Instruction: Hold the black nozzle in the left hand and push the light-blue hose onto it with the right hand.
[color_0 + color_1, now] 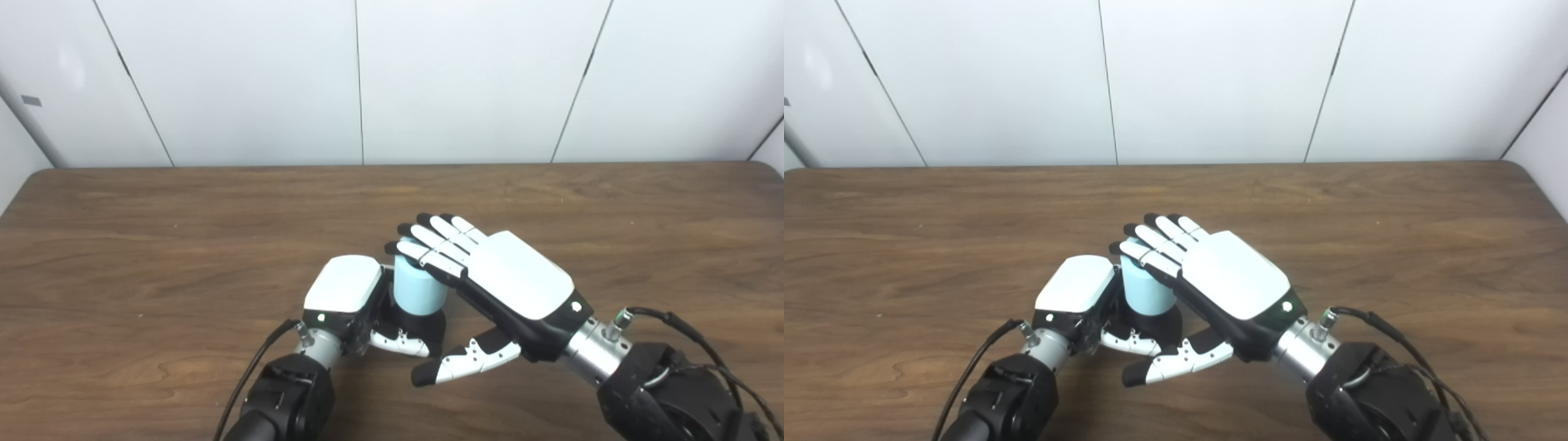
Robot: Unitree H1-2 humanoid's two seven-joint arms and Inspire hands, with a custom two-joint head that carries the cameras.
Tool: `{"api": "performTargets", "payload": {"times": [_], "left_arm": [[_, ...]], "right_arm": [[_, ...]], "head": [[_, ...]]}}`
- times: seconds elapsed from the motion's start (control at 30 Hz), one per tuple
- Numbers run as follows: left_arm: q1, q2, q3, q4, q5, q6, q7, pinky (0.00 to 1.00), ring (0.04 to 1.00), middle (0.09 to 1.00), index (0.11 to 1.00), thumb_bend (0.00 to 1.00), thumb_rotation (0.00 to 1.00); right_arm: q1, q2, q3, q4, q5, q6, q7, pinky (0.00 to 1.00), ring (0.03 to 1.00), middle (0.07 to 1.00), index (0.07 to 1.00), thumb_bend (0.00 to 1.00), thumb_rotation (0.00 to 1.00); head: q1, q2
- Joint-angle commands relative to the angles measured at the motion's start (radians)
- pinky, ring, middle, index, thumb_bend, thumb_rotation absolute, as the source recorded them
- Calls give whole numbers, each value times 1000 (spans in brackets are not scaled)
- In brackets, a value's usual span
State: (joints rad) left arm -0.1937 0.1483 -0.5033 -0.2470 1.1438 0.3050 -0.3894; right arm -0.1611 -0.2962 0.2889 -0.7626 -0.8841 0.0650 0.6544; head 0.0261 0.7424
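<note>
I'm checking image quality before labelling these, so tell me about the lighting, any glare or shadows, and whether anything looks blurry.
Left eye view: even, soft light; sharp on the left hand, light-blue hose and right hand; faint glare patch on the wall at upper left; only a soft shadow on the table near the hands. Right eye view: same even light and focus, no motion blur; black nozzle stays dark, detail hard to read.

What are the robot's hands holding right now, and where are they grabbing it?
The left hand grips the black nozzle low down, under the light-blue hose. The right hand holds nothing; its flat fingers rest over the hose's top.
</note>
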Motion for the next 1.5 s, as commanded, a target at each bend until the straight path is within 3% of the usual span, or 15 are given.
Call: {"api": "performTargets", "payload": {"times": [0.0,0.53,0.73,0.97,1.47], "left_arm": [[21,4,-11,30,18,6,-37,349,419,409,515,519,0],[22,-1,-4,14,16,11,-64,328,408,408,509,520,0],[24,0,-3,9,9,7,-68,346,426,414,506,522,0],[25,7,-1,2,8,-2,-65,347,425,412,509,521,0],[27,10,-7,-8,28,0,-84,322,402,401,508,520,0]], "right_arm": [[-18,6,-13,-16,12,-20,-5,975,998,964,917,708,1000],[7,-7,-19,-10,27,-17,26,922,970,939,913,701,1000],[22,-8,15,27,29,-22,44,921,964,929,912,692,1000],[50,-11,52,99,13,-51,-4,867,938,910,893,681,1000],[70,-59,97,150,-43,-52,9,884,947,924,906,647,975]], "head": [[0,3],[2,10],[5,10],[1,12],[4,20]]}}
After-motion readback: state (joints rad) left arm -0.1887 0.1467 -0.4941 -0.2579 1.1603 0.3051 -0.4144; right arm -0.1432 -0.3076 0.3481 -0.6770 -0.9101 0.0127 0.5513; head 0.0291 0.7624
